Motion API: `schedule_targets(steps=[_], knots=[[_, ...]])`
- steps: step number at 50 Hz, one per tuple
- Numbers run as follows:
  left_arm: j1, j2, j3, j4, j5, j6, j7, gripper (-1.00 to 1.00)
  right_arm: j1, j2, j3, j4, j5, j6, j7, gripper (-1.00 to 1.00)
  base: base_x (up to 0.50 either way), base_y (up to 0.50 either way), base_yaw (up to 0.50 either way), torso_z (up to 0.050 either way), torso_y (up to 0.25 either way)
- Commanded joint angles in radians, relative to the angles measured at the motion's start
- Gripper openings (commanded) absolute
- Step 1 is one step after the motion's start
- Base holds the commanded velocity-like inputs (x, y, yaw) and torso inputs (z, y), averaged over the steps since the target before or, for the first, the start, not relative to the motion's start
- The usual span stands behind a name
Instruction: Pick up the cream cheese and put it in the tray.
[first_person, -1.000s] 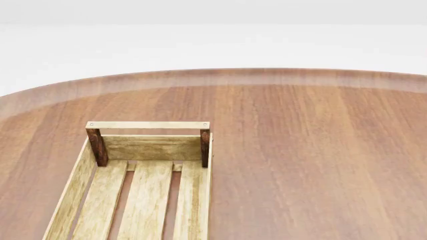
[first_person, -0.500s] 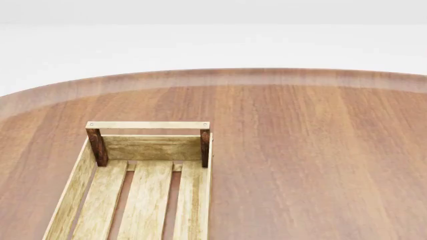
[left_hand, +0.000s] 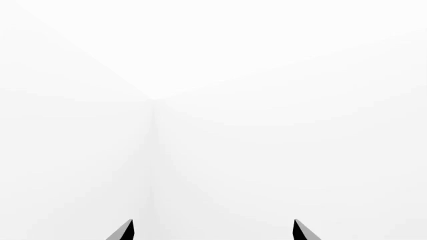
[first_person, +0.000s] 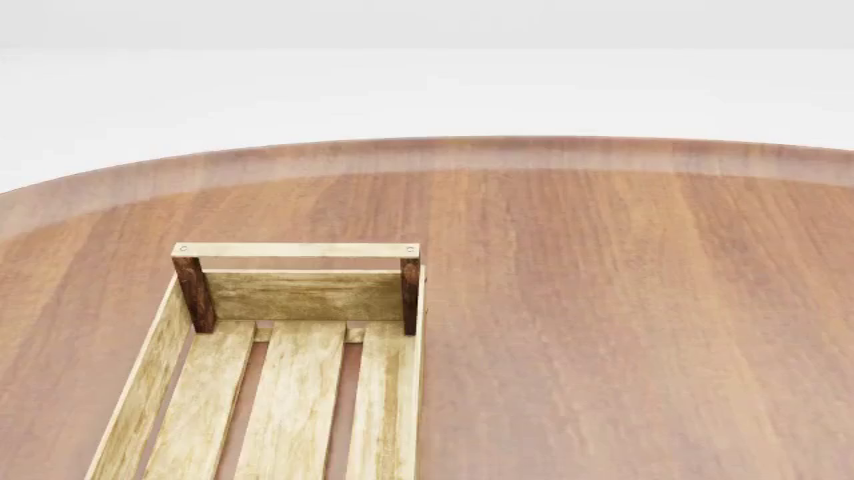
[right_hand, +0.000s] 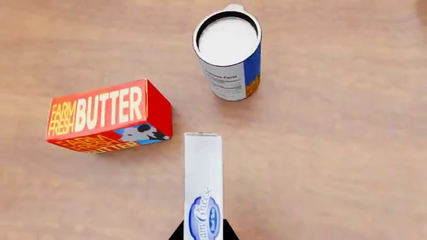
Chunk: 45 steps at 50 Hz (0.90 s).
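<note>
Item 1, the tray (first_person: 287, 400): on my head camera, a light slatted crate with dark corner posts, resting on the round wooden table (first_person: 627, 320) at lower left, nothing inside the part I can see.

Item 2, the cream cheese (right_hand: 203, 185): on my right wrist camera, a white box with a blue oval label, lying on the wood directly under the right gripper (right_hand: 203, 235). Only two dark fingertips (right_hand: 179, 235) show, flanking the box's near end; I cannot tell whether they grip it.

Item 3, butter box (right_hand: 107, 117) and can (right_hand: 228, 52): near the cream cheese, apart from it.

Item 4, left gripper (left_hand: 212, 232): fingers spread wide, nothing between them, facing blank white.
</note>
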Motion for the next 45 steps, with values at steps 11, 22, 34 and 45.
schedule_targets(steps=[11,22,34,45], knots=[[-0.004,0.000,0.000,0.000,-0.004,-0.006,0.001,1.00,0.111,0.057,0.107,-0.329,0.111,0.232,-0.008,-1.00,0.00,0.00,0.00,0.000,0.000],[-0.002,0.000,-0.001,0.000,-0.004,-0.004,0.000,1.00,0.176,0.576,-0.499,-0.338,-0.035,-0.275,0.013,-1.00,0.00,0.00,0.00,0.000,0.000],[0.003,0.000,-0.003,0.000,-0.002,0.003,-0.002,1.00,0.508,0.350,-0.228,-0.337,0.203,0.312,0.014,-1.00,0.00,0.00,0.00,0.000,0.000],[-0.002,0.000,0.003,0.000,0.006,-0.005,-0.002,1.00,0.898,0.137,-0.158,-0.147,0.287,0.819,0.014,-1.00,0.00,0.00,0.00,0.000,0.001]])
